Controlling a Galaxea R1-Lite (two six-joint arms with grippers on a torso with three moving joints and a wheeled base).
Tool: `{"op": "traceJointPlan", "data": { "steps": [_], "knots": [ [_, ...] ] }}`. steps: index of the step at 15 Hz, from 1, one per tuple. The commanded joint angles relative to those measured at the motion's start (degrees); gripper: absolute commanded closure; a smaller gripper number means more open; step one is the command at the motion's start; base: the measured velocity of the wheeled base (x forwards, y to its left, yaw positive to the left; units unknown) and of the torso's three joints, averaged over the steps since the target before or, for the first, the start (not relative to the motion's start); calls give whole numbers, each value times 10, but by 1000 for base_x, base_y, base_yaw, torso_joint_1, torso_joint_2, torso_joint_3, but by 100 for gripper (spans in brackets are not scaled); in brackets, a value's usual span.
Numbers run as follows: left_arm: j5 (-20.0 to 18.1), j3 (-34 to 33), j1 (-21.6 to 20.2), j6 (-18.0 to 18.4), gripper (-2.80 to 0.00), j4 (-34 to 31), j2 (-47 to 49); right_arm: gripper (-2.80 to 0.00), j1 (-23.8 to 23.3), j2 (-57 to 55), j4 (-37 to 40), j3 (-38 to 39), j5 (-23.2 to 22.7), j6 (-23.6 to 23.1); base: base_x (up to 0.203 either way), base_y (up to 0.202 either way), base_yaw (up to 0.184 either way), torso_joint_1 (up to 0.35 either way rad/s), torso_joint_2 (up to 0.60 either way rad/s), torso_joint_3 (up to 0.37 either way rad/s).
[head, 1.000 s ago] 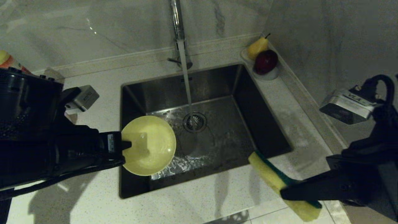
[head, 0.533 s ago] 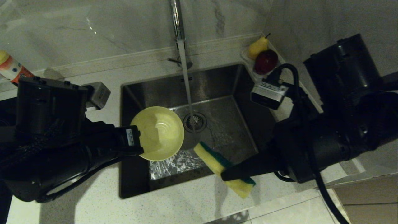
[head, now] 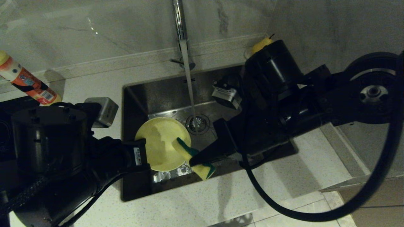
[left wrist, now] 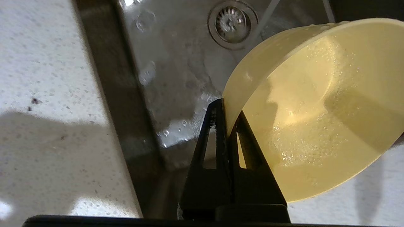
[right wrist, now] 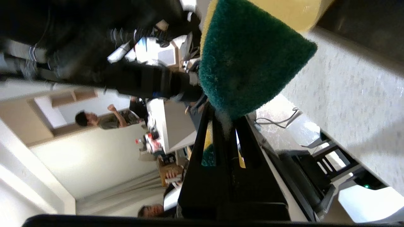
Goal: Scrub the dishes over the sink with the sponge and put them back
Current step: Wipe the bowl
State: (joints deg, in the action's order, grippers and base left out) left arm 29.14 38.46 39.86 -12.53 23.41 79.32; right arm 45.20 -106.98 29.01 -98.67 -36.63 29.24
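My left gripper [head: 144,155] is shut on the rim of the yellow bowl [head: 159,142], one of the dishes, holding it tilted over the left half of the sink [head: 157,93]. The left wrist view shows the fingers [left wrist: 217,126] pinching the wet bowl [left wrist: 315,110] wall. My right gripper [head: 196,160] is shut on the sponge [head: 186,150], yellow with a green face, whose end lies against the bowl's lower right edge. Seen from the right wrist, the green face of the sponge [right wrist: 249,60] stands just past the gripper [right wrist: 225,118]. No other dishes are in view.
Water runs from the chrome tap [head: 179,19] onto the drain [head: 197,123]. An orange bottle [head: 26,80] lies on the counter at far left. A pear [head: 260,45] peeks out behind my right arm at the back right corner. Pale countertop [head: 221,195] surrounds the sink.
My right arm swung in from the right counter over the sink, bringing the sponge leftward up to the bowl. The left arm shifted the bowl slightly right and turned it.
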Motion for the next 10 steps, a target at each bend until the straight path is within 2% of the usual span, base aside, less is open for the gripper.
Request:
{"op": "traceJointPlan", "data": {
  "steps": [1,3,10],
  "knots": [
    [9,-42,5,17,0,58,-2,0,3,-43,6,-38,3,17,0,0,0,0,0,0],
    [8,-55,5,29,0,100,0,0,3,-67,19,-73,5,24,0,0,0,0,0,0],
    [8,-90,43,65,0,147,-1,0,-5,-95,32,-121,19,23,0,0,0,0,0,0]
  ]
}}
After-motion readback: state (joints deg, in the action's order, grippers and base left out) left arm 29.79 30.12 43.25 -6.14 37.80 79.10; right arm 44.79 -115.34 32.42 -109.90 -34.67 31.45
